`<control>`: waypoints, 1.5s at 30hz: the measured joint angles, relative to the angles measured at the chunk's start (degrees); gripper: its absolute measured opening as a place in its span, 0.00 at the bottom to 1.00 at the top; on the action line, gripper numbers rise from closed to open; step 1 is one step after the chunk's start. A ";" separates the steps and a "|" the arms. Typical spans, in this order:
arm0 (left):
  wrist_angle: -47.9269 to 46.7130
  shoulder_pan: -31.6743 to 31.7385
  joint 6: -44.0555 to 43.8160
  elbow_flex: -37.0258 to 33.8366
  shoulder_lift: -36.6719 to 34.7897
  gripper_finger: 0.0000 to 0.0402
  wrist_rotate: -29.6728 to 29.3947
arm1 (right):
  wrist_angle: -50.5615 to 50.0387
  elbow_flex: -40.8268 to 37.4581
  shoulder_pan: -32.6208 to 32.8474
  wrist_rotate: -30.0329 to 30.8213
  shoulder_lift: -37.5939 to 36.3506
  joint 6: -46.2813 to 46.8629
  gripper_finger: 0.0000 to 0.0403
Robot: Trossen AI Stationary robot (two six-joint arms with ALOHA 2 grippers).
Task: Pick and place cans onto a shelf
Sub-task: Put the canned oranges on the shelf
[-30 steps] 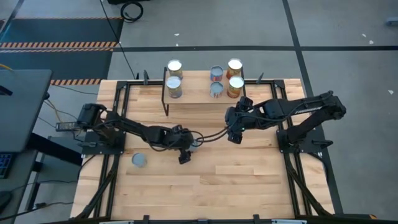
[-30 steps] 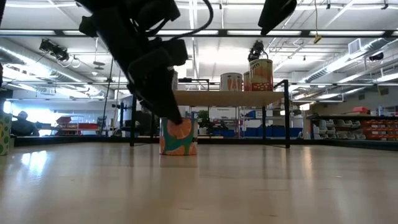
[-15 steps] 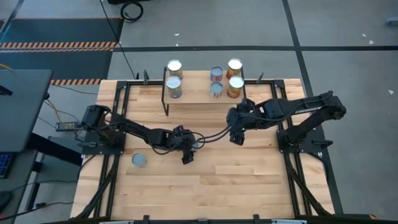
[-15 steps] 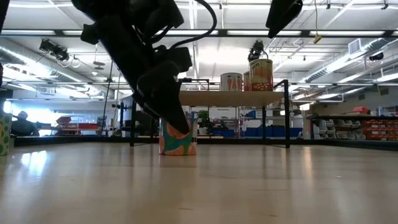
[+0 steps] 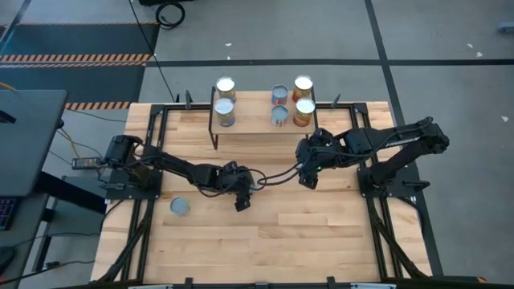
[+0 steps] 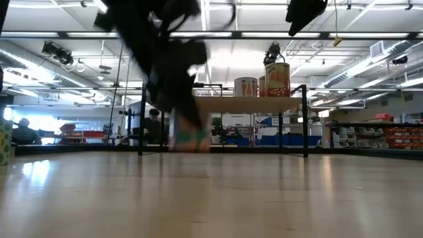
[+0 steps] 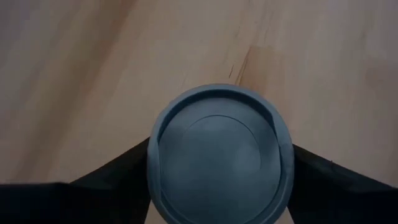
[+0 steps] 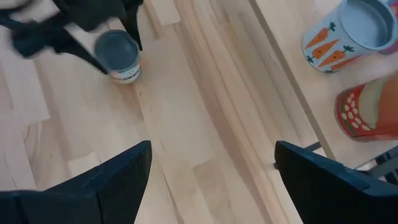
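Observation:
A can with a bluish-grey top [image 7: 217, 155] and an orange and teal label is held upright just above the table [image 5: 321, 233], left of its middle. My left gripper [image 7: 221, 148] is shut on it; in the low view both are blurred [image 6: 188, 135]. My right gripper [image 8: 211, 168] hangs open and empty high above the table [image 5: 308, 175], in front of the shelf [image 5: 257, 120]. Several cans stand on the shelf, among them a carrot-labelled one [image 8: 348, 31] and a red one [image 8: 367, 106]. One more can [image 5: 180, 207] stands on the table at the left. My left gripper has the can between its two fingers, one finger [image 7: 121, 177] on each side of the can's wall [image 7: 152, 168] just below the top rim. The fingers slant down from the table's left side. The can is upright; its base is just off the table.
The shelf stands on thin black legs at the table's far middle [image 6: 305, 119]. Black frame rails run along the table's left and right sides [image 5: 148, 160]. Bare wood lies across the near half of the table [image 5: 273, 249].
My left arm has shifted slightly over the can near the table's middle, and in the low view the arm and the can now show blurred by motion. The can has been lifted just off the table.

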 joint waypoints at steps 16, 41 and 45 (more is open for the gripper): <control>-33.25 19.09 25.41 43.34 -2.79 0.71 6.85 | 0.26 0.02 -1.42 0.61 -3.36 2.81 0.86; -26.30 32.62 38.59 37.38 3.81 0.72 13.68 | 2.02 0.07 -2.12 -1.38 -3.44 4.53 0.86; -26.09 32.52 37.69 37.38 3.81 0.77 12.33 | 2.06 0.07 -2.12 -1.44 -3.44 5.22 0.86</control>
